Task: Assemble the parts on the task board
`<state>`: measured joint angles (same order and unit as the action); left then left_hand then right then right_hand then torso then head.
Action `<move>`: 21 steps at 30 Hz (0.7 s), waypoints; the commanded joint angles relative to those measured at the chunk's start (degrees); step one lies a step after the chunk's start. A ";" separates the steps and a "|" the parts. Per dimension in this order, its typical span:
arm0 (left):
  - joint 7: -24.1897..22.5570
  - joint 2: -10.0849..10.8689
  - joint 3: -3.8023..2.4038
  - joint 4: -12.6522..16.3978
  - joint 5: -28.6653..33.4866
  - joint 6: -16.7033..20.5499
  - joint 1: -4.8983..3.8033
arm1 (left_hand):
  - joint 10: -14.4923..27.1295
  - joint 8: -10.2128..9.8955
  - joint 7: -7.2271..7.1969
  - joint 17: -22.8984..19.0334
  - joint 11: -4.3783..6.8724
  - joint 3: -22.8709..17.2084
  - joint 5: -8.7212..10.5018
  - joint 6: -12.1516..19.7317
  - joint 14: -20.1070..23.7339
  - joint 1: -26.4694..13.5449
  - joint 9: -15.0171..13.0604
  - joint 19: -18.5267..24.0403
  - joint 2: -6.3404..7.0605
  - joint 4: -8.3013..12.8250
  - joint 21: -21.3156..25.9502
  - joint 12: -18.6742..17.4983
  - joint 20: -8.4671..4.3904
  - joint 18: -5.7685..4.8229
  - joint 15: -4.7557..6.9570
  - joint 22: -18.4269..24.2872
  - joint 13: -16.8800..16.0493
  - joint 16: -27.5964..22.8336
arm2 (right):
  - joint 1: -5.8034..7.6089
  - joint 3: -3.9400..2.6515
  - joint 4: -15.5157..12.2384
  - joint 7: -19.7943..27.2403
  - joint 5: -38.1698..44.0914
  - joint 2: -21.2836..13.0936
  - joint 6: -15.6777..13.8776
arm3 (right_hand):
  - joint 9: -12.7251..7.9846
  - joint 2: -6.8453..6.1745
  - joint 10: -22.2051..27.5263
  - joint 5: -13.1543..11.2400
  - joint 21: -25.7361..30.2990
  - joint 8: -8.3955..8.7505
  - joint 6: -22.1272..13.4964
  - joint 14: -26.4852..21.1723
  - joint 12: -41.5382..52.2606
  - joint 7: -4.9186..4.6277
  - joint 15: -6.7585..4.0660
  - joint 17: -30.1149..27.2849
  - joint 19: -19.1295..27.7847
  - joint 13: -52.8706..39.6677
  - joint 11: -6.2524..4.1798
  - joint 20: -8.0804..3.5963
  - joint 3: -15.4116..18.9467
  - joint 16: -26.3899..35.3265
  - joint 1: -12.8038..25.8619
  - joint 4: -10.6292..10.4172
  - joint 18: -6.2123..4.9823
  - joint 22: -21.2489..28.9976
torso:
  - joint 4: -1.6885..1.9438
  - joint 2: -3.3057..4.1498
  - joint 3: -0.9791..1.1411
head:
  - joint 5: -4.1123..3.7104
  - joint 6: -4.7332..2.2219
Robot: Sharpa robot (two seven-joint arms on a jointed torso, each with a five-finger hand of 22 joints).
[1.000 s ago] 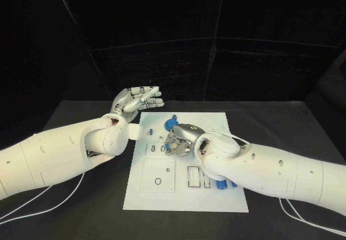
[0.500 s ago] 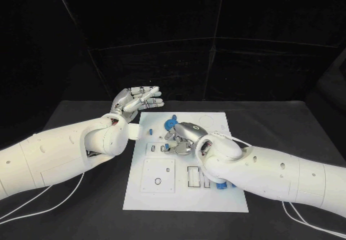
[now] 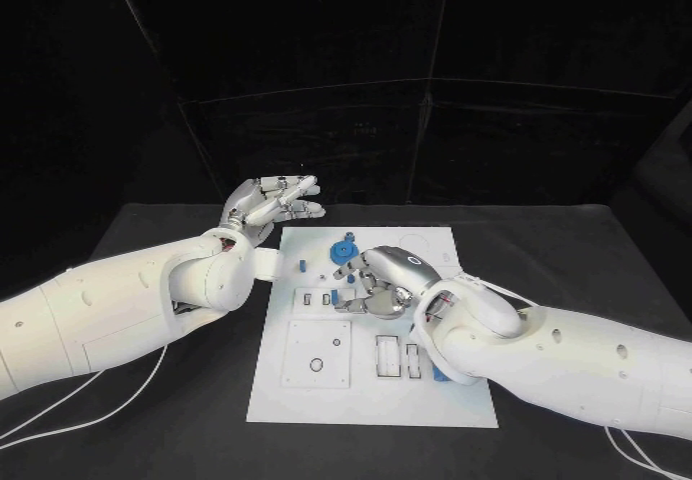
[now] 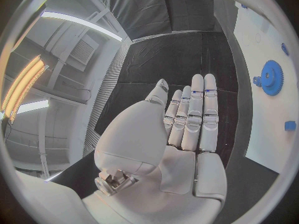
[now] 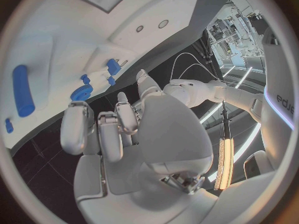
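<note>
My right hand [image 3: 382, 283] hovers over the task board [image 3: 375, 395], fingers curled, nothing visibly gripped — probably drawing back from the small blue block [image 3: 345, 250]. My left hand [image 3: 274, 204] waits beyond the board's corner, fingers straight and empty — clear of the work.

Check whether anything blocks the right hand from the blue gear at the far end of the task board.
Nothing visible does. The right hand hovers over the task board, just short of the blue gear; only bare white board lies between them. The left hand is raised off to the side.
</note>
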<state>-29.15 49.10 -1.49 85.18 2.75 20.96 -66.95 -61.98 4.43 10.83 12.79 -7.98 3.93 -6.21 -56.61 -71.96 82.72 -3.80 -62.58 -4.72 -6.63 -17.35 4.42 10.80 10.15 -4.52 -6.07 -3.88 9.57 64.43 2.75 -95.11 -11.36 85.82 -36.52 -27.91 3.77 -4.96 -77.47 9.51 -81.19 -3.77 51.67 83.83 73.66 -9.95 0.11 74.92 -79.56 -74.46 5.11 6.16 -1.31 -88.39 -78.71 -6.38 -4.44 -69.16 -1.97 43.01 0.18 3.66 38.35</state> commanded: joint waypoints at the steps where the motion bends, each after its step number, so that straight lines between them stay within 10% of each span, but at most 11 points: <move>1: 3.42 0.19 -0.06 -0.70 -4.61 -2.08 -0.11 | -3.10 -0.02 -0.23 1.81 0.96 0.43 0.02 -1.18 -4.42 -0.69 -0.11 -2.82 -0.46 -0.18 -1.95 1.13 -1.13 0.41 1.33 -0.89 -0.51 2.21 | 0.97 -0.28 -2.76 6.66 -6.58 -3.26 0.09 | 0.15 -0.16 0.38 0.13 0.40 -0.42 -0.13 5.32 -0.20 -0.01 0.40 11.38 0.29 0.04 -0.18 0.39 0.30 0.14 -0.44 -0.10 0.21 0.32 | -0.13 -0.23 -0.02 | 0.11 -0.19; 7: 14.56 0.99 -0.06 -2.08 -16.34 -6.23 -0.42 | -11.66 1.21 -2.70 11.47 4.27 2.71 0.03 -5.11 -14.33 -4.01 -0.84 -11.23 0.56 -3.06 -10.21 4.28 -5.11 0.20 4.98 -5.29 -2.99 13.95 | 4.53 -0.63 -5.08 9.97 -18.50 -9.76 2.84 | 0.37 0.66 1.00 1.98 1.65 -1.32 0.77 4.93 -0.79 0.25 0.24 9.85 1.66 0.76 -0.41 0.33 0.68 0.92 -1.25 -0.28 -0.30 2.83 | -0.16 -1.27 0.19 | 0.11 0.10; 11: 24.07 1.50 -0.07 -2.20 -26.21 -9.83 -1.00 | -17.06 2.62 -4.41 45.81 6.28 4.49 0.23 -7.45 -15.91 -6.12 -2.15 -14.16 1.07 -5.34 -20.82 9.36 -6.96 -0.55 6.71 -14.58 -7.69 50.60 | 6.88 -0.74 -5.09 10.99 -24.91 -13.24 3.71 | 0.39 1.02 1.09 3.82 1.96 -1.71 1.02 4.83 -0.88 0.39 0.10 9.47 1.87 0.98 -0.55 0.19 1.38 1.16 -1.45 -0.40 -0.37 3.30 | 0.07 -2.24 0.32 | 0.09 0.36; 14: 32.45 1.62 -0.07 -2.12 -34.11 -13.25 -1.84 | -18.41 4.24 -5.53 56.31 7.08 5.61 0.12 -8.48 -16.15 -9.03 -3.65 -15.83 0.26 -8.35 -31.58 14.65 -7.71 -1.96 7.54 -26.90 -12.37 61.04 | 8.10 -0.90 -4.45 11.22 -27.92 -15.20 4.30 | 0.39 1.19 1.11 4.14 2.06 -1.80 1.08 4.78 -0.91 0.42 0.06 9.28 1.94 1.04 -0.58 0.16 1.49 1.26 -1.58 -0.39 -0.41 3.48 | 0.33 -2.96 0.42 | 0.03 0.67; 18: 42.02 1.44 -0.07 -1.94 -43.23 -17.18 -3.00 | -16.42 7.45 -6.48 66.59 7.36 8.08 0.24 -8.33 -16.45 -13.11 -6.96 -16.56 -0.41 -9.99 -43.86 27.62 -8.13 -3.75 8.46 -41.27 -24.82 70.88 | 8.93 -1.02 -3.29 11.20 -29.58 -16.48 4.69 | 0.40 1.33 1.39 4.31 2.37 -1.89 1.15 4.65 -1.27 0.45 0.04 8.73 2.26 1.40 -0.61 0.13 1.57 1.55 -1.68 -0.39 -0.53 4.13 | 0.40 -3.62 0.68 | 0.18 1.06; 20: 46.49 1.07 -0.06 -1.91 -47.52 -19.10 -3.62 | -14.28 11.90 -7.78 72.13 7.78 9.61 0.13 -6.55 -17.03 -13.46 -11.20 -16.97 -0.76 -9.76 -51.20 46.57 -8.96 -4.29 8.59 -49.67 -43.29 76.09 | 9.18 -1.22 -2.51 11.18 -30.07 -16.88 4.83 | 0.40 1.35 1.45 4.33 2.47 -1.90 1.16 4.61 -1.34 0.45 0.03 8.58 2.36 1.47 -0.61 0.13 1.59 1.63 -1.70 -0.39 -0.57 4.32 | 0.48 -3.96 0.90 | 0.21 1.31; 21: 47.73 0.90 -0.06 -1.93 -48.62 -19.75 -3.79 | -13.78 12.90 -6.97 73.48 8.49 9.81 0.18 -5.95 -17.21 -13.24 -12.21 -16.89 -0.81 -9.82 -52.55 49.78 -8.36 -4.86 8.54 -51.63 -46.74 77.23 | 9.24 -1.31 -2.23 11.16 -30.17 -16.94 4.86 | 0.40 1.35 1.45 4.33 2.47 -1.90 1.16 4.61 -1.34 0.45 0.03 8.58 2.36 1.47 -0.61 0.13 1.59 1.63 -1.70 -0.39 -0.57 4.32 | 0.53 -4.09 0.96 | 0.22 1.43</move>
<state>6.97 50.14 -1.51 83.09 -34.24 7.17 -70.61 -76.07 17.31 3.74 74.95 0.33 13.62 -6.21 -62.63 -84.16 69.56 -15.99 -79.50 -5.37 -16.54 -69.49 53.09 2.17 5.74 3.69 -57.19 -49.44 86.41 73.55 1.47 -97.44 -1.62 59.56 -53.47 -24.41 4.08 -3.69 -76.45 13.58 -79.03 -5.33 52.39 83.84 72.55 -9.61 0.11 74.91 -77.57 -73.03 4.50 6.22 -0.13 -87.02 -79.98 -6.77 -4.43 -64.83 -1.61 39.62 0.86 3.81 39.58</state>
